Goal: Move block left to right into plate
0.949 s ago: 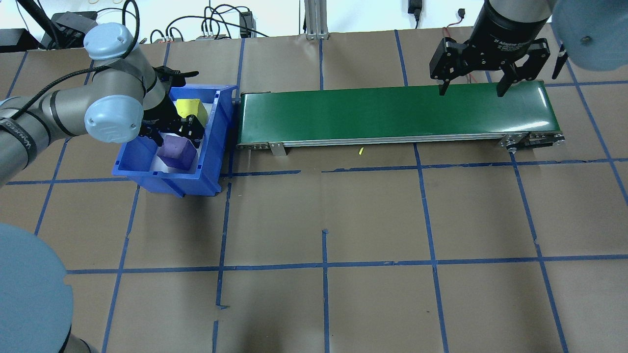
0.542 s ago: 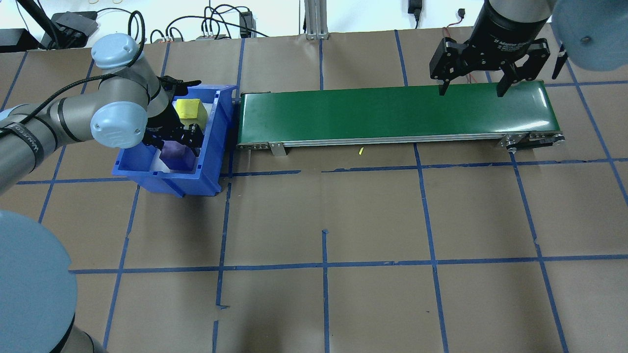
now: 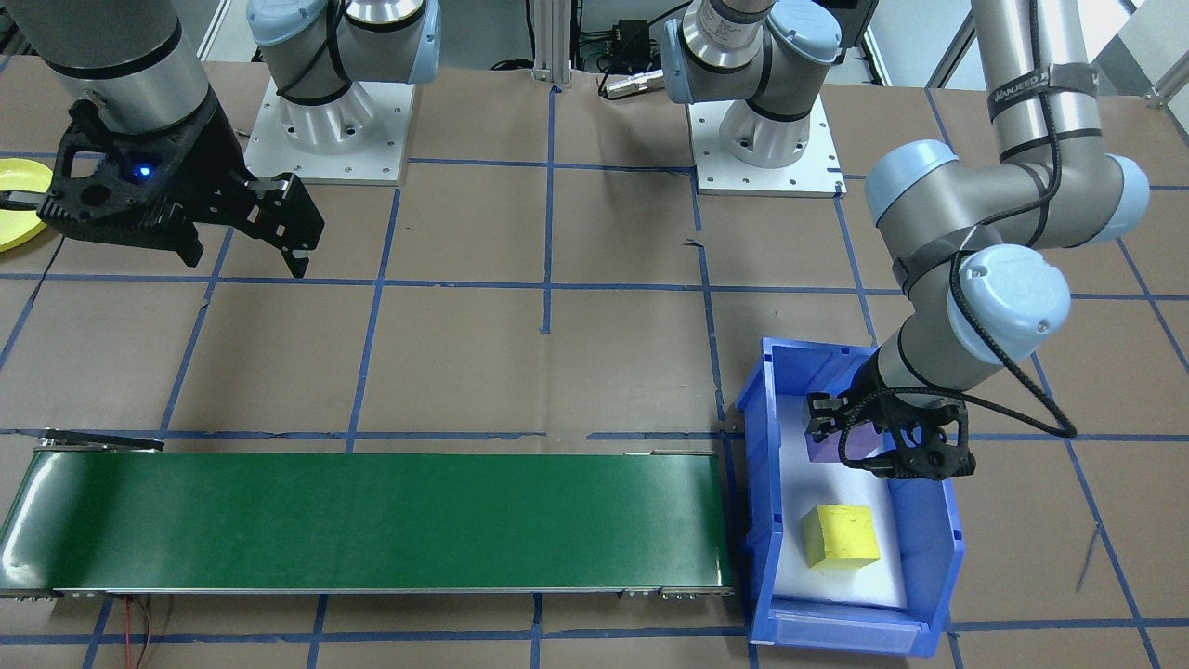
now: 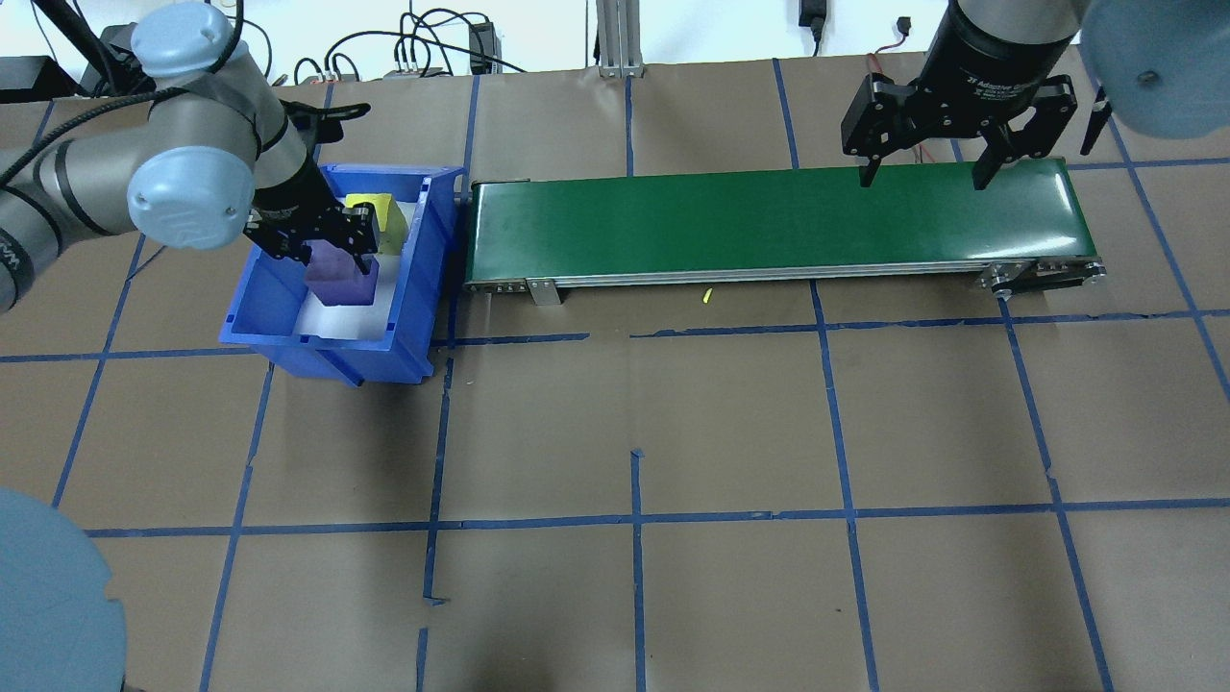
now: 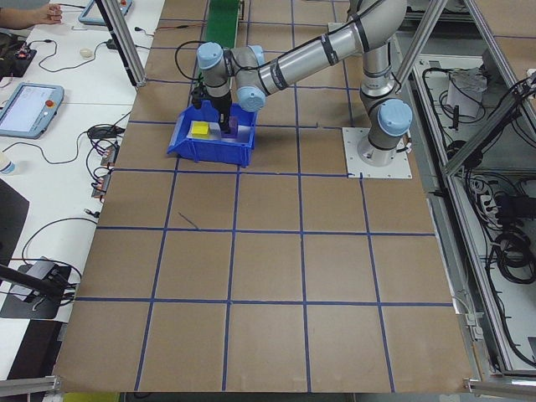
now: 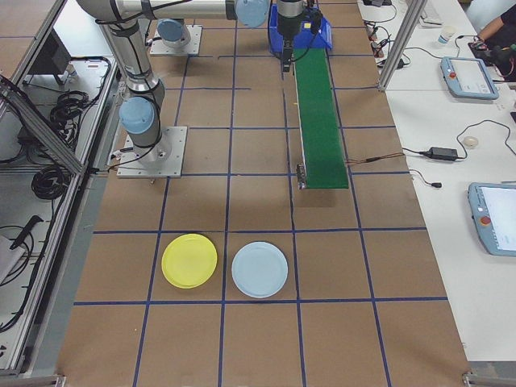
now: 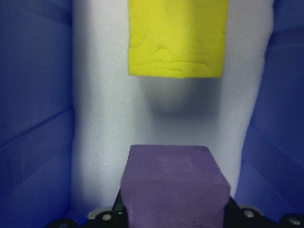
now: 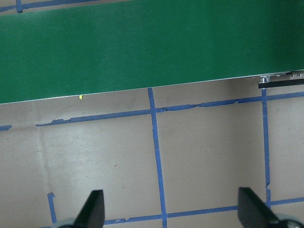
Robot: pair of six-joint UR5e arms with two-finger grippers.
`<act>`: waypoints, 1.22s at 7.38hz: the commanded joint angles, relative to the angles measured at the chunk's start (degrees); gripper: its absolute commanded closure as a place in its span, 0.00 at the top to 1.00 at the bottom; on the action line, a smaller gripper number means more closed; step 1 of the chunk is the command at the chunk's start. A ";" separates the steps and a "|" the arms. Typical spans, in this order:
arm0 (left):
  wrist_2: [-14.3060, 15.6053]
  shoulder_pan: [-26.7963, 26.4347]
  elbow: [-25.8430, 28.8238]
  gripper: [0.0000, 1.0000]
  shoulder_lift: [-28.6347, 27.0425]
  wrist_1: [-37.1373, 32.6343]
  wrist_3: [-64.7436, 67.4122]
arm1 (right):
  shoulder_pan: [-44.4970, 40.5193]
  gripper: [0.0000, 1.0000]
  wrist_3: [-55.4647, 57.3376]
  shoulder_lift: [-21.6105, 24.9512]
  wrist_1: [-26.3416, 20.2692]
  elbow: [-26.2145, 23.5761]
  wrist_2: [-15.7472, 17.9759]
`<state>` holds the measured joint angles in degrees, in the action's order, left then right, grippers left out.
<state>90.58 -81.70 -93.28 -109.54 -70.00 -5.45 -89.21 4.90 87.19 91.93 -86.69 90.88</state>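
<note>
From across the table, my left gripper (image 3: 882, 444) sits in the lower right of the frame, inside the blue bin (image 3: 929, 613), its fingers closed on the purple block (image 3: 827, 446). The yellow block (image 3: 841, 536) lies below it on the bin's white liner, apart from my fingers. My right gripper (image 3: 241, 232) hangs spread and empty at upper left, and a sliver of the yellow plate (image 3: 19, 216) shows at the left edge.

Overhead, the purple block (image 4: 338, 277) is at upper left, pinched by its opposite flat faces, with the green conveyor (image 4: 769, 226) just beside the bin. Compared with half a second earlier, my wrist has swung up and back and the block sits higher against the bin wall, so I judge it lifted off the liner. My right gripper (image 4: 922, 178) has not moved.

From the right end, the yellow plate (image 6: 189, 260) lies at lower left beside a pale blue plate (image 6: 260, 269), well apart from the bin.

My left wrist camera shows the purple block (image 7: 175, 187) at bottom centre, matte, faintly grainy, with softened edges. I judge it light foam that would dent under hard pressure; flat parallel sides suit a moderate pinch.

My right wrist camera shows both fingertips (image 8: 92, 209) wide apart over bare paper.
</note>
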 commanded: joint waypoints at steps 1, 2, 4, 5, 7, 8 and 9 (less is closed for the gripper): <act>-3.82 -2.92 6.94 0.28 1.52 -4.96 8.12 | 0.00 1.00 -0.07 0.00 0.00 -0.06 0.00; -4.18 -6.24 9.15 0.28 0.74 -4.01 12.52 | 0.00 1.00 -0.07 0.00 0.00 -0.06 0.00; -4.10 -11.79 9.79 0.28 -3.37 0.10 17.29 | 0.00 1.00 -0.16 -0.09 0.00 -0.06 0.09; -4.01 -13.47 10.31 0.29 -6.01 6.31 17.49 | 0.00 1.00 -0.16 -0.09 0.00 -0.06 0.00; -4.01 -14.88 10.14 0.32 -8.48 8.65 19.86 | 0.00 1.00 -0.16 0.00 0.00 -0.06 0.00; -4.10 -15.32 9.53 0.37 -9.37 12.57 20.12 | 0.00 1.00 -0.16 0.00 0.00 -0.06 0.09; -4.01 -15.68 8.22 0.46 -9.64 13.74 20.21 | 0.00 1.00 -0.16 0.00 -0.18 -0.06 0.17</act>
<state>86.54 -96.84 -83.88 -118.48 -58.63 14.46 -89.21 4.75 87.18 91.89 -86.73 90.96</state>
